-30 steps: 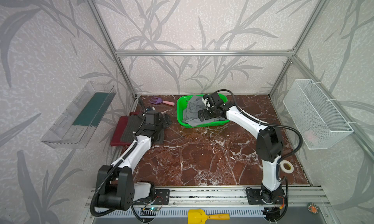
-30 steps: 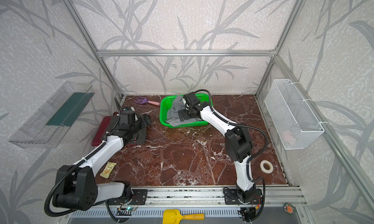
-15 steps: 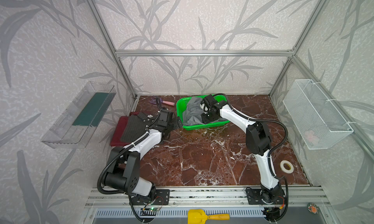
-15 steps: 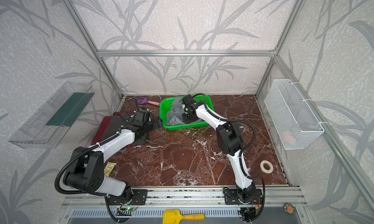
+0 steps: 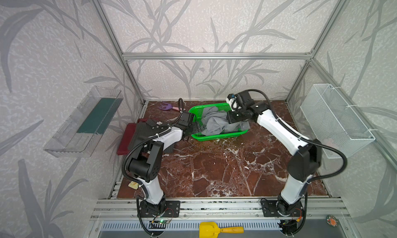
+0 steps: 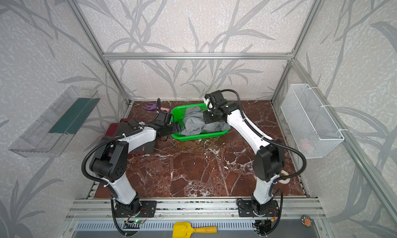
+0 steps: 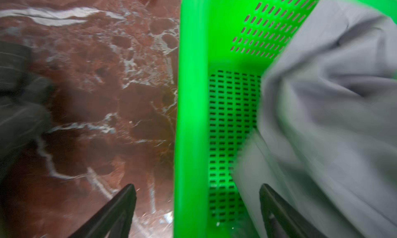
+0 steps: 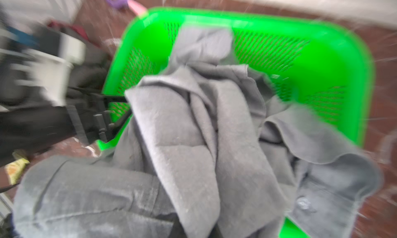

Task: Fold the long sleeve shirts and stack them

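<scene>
Light grey shirt (image 5: 214,123) clamped in right gripper (image 5: 229,119); left wrist view shows left gripper (image 7: 197,186) wide, straddling basket (image 7: 193,75).

Leaf-patterned grey walls (image 5: 214,22), veined red-brown marble floor (image 5: 225,168), aluminium frame (image 5: 214,55)

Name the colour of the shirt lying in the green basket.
The shirt is plain light grey; the right wrist view shows it best.

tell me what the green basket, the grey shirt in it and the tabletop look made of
The bright green slotted basket looks like moulded plastic, glossy: even colour, rounded rim, punched slots. The light grey crumpled shirt looks like thin woven cloth, possibly cotton, matte: soft folds, a button. The red-brown veined tabletop looks like polished marble, perhaps only a print: white veins, sheen.
</scene>
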Controlling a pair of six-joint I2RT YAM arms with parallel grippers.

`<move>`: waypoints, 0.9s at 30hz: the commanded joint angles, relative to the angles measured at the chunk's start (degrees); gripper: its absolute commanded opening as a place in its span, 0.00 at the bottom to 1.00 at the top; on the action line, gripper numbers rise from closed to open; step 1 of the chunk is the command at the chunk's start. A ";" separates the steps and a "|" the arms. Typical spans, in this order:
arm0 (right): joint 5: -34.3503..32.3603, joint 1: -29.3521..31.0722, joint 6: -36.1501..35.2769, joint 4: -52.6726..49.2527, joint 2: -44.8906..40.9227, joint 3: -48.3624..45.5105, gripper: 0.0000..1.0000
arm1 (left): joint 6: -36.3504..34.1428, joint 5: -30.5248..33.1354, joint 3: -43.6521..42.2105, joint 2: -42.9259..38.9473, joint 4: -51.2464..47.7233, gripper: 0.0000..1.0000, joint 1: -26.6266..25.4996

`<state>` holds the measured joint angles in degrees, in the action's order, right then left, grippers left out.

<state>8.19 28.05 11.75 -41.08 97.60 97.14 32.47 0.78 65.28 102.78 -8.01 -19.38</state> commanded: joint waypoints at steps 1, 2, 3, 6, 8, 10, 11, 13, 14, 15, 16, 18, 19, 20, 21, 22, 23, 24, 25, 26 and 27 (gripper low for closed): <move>-1.44 -1.48 2.22 3.94 -13.31 -3.83 0.00 | -0.58 -0.81 4.48 2.54 -0.94 0.82 -1.29; -2.18 -1.66 2.27 3.88 -16.67 -4.83 0.00 | -0.82 -0.94 6.03 3.65 -1.31 0.80 -1.66; -3.20 -1.76 2.23 3.65 -20.45 -5.54 0.00 | -1.18 -1.36 7.50 5.03 -1.73 0.77 -1.96; -5.59 -1.99 2.05 2.38 -29.50 -6.35 0.00 | -1.49 -2.69 11.56 8.27 -2.34 0.65 -3.31; -6.16 -1.96 2.13 1.06 -34.33 -5.90 0.00 | -1.87 -3.14 14.34 10.31 -2.51 0.58 -4.36; -5.91 -1.96 2.48 -0.41 -38.30 -5.32 0.00 | -2.78 -3.58 17.57 12.39 -2.84 0.56 -5.54; -5.29 -1.97 2.86 -1.44 -40.22 -4.95 0.00 | -3.30 -3.55 19.67 13.64 -3.38 0.54 -6.09; -4.20 -1.97 3.90 -2.91 -43.47 -4.90 0.00 | -4.41 -4.38 23.67 16.12 -4.45 0.51 -6.86; -3.05 -1.95 4.69 -3.34 -45.11 -5.32 0.00 | -4.65 -4.71 26.18 17.42 -4.99 0.51 -7.12; -1.17 -1.94 5.52 -3.92 -46.56 -5.63 0.00 | -4.93 -5.28 28.75 18.97 -5.41 0.51 -7.36; 0.23 -1.97 6.13 -4.37 -47.20 -5.77 0.00 | -5.33 -5.95 31.00 20.22 -5.97 0.53 -7.47; 4.66 -1.88 8.66 -4.70 -48.58 -7.32 0.00 | -6.09 -6.58 36.46 22.23 -7.85 0.61 -7.56; 6.48 -1.88 9.98 -4.17 -49.03 -8.55 0.00 | -6.66 -7.05 38.72 22.46 -8.48 0.64 -7.54; 8.35 -1.86 11.52 -3.08 -49.49 -10.42 0.00 | -7.42 -7.07 40.70 22.02 -9.21 0.67 -7.53; 9.35 -1.82 12.73 -1.78 -49.77 -12.38 0.00 | -7.79 -6.96 41.77 20.70 -9.31 0.75 -7.44; 9.52 -1.70 13.21 -1.28 -49.74 -13.77 0.00 | -8.28 -7.33 42.09 19.12 -8.67 0.80 -7.37; 9.52 -1.45 13.45 -0.56 -49.47 -15.01 0.00 | -9.37 -7.68 41.60 16.10 -7.48 0.85 -7.40; 9.31 -1.29 13.49 -0.16 -48.91 -15.79 0.00 | -11.03 -7.72 40.17 12.33 -5.77 0.88 -7.40; 9.22 -0.97 13.54 0.03 -48.35 -16.27 0.00 | -12.61 -8.08 37.91 8.85 -3.49 0.90 -7.41; 9.41 -0.67 13.56 0.65 -47.70 -16.61 0.00 | -14.98 -8.91 34.49 4.04 -0.66 0.92 -7.37; 9.62 -0.27 13.64 1.52 -47.22 -17.05 0.00 | -17.64 -10.36 30.42 -1.16 2.20 0.94 -7.43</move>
<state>15.18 26.96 23.57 -44.38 49.17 80.42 21.91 -6.94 99.72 115.61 -12.51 -26.98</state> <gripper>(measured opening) 0.071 0.929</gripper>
